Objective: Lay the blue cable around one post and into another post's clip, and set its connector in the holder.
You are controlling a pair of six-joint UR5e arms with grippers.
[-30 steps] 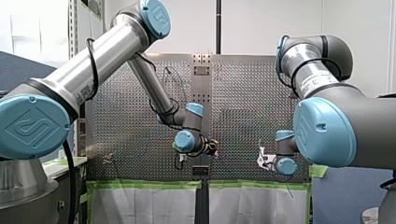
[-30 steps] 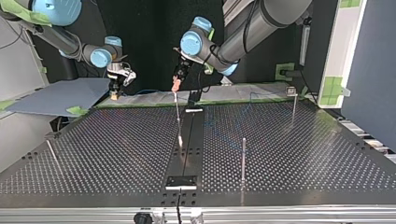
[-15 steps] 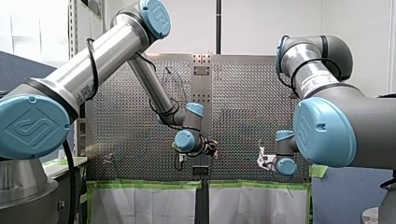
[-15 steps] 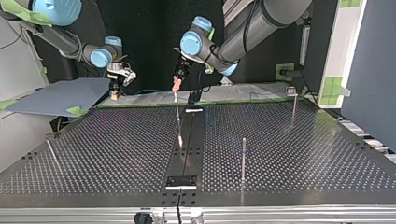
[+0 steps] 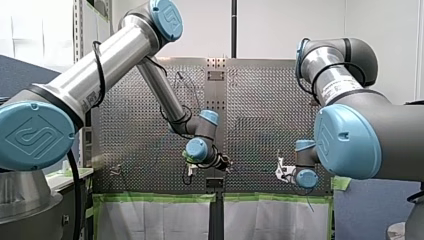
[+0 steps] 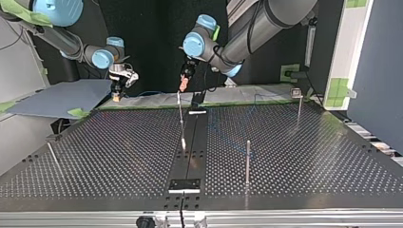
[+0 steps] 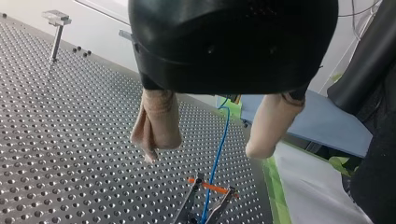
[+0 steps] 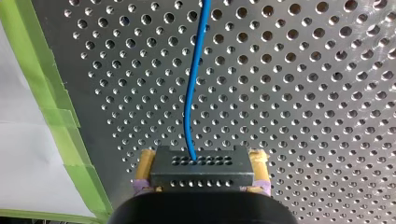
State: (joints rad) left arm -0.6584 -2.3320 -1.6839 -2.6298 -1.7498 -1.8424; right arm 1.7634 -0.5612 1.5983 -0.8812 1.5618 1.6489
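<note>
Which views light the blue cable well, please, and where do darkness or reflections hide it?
Right wrist view: the blue cable stands out on the evenly lit table. Left wrist view: plain too. Top view: dark, mirror-like table, cable only faint. Front view: cannot make it out.

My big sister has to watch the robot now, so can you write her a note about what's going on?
Left gripper: open and empty, hovering above the clip.
Right gripper: shut on the connector, held over the perforated table near its taped edge.
Blue cable: runs from the connector across the table. In the left wrist view it sits between the clip's prongs.
Done: the cable looks clipped. Whether it goes round a post cannot be seen.
Left to do: set the connector in its holder, which I cannot pick out here.
</note>
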